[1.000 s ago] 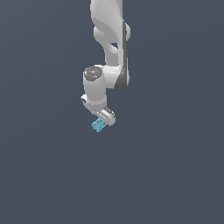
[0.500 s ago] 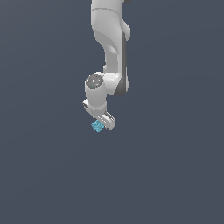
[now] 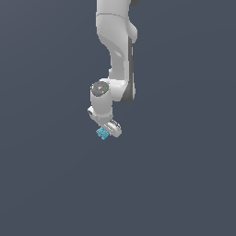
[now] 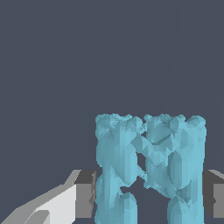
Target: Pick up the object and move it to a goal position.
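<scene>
Your Panda arm (image 3: 120, 55) fills the upper middle of the exterior view, dropping in from twelve o'clock and bending at the wrist so that the white gripper (image 3: 109, 131) sits just below and slightly toward nine o'clock of the picture's centre. Compared with a second ago, the wrist has swung: the round joint cap that faced more toward the top now looks out at you, and the whole hand has sunk a little toward six o'clock, while the small cyan object (image 3: 102, 133) has stayed almost still throughout. You can read that as a fresh grasp, not carriage under way; the piece has stayed still while the hand moved and has not slipped in the half-second steps. In the wrist view the object (image 4: 148, 168) looms large, a lumpy light-blue block with two lobed columns, and a grey finger pad (image 4: 85, 194) presses against one flank while the other pad (image 4: 216, 197) meets the opposite flank, so the claw is clamped on the block with no gap showing on either side. Everything behind is flat slate grey; no goal marker appears in either view, so you cannot judge how far remains to the target, and no table edge is visible to tell the height. As for writing, there is none to read: no brand, label or number shows on the arm, the gripper or the block.
</scene>
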Controlling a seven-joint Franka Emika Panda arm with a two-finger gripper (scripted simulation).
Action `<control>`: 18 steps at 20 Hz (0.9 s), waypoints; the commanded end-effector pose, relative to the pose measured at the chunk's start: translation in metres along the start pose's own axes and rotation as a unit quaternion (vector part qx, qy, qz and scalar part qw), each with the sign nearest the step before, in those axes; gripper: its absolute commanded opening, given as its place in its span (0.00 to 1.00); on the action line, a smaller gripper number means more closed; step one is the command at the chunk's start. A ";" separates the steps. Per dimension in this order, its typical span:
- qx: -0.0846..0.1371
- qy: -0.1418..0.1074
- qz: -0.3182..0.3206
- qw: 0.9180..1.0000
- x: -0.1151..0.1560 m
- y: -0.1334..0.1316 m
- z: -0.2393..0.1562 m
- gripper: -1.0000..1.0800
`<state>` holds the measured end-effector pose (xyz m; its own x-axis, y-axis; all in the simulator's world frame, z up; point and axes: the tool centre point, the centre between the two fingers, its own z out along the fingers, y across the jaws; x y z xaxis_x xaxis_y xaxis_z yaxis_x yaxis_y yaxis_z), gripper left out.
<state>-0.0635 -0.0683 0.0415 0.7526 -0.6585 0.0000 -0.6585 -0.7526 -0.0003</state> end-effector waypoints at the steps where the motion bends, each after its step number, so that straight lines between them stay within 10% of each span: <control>1: 0.000 0.000 0.000 1.000 0.000 0.000 0.001 0.00; 18: 0.000 0.000 0.000 1.000 -0.003 -0.004 -0.039 0.00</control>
<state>-0.0635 -0.0646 0.0718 0.7525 -0.6586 -0.0005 -0.6586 -0.7525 -0.0006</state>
